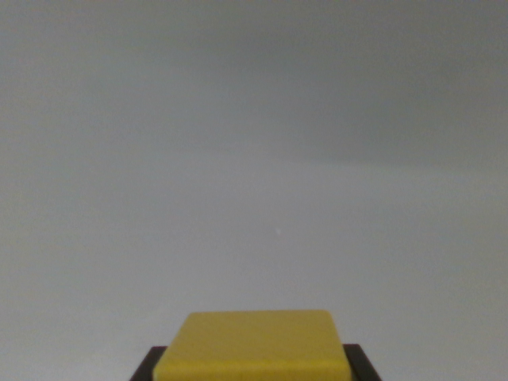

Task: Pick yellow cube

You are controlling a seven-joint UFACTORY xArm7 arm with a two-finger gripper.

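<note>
Right, matte yellow cube [254, 345] at bottom centre of wrist view | dark black gripper fingers [149, 367] flank both sides, touching, clamped on it | plain grey surface [254, 159] behind | no containers seen

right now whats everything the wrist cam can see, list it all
yellow cube: one, yellow, bottom centre of the wrist view, cut off by the lower edge, top face showing
surface: one, plain grey, fills the rest of the view, blurred, nothing else on it in sight
gripper: dark parts showing at the cube's left and right bottom corners, one on each side and right against it; most of each is out of frame, so whether they are clamped on the cube cannot be told
</note>
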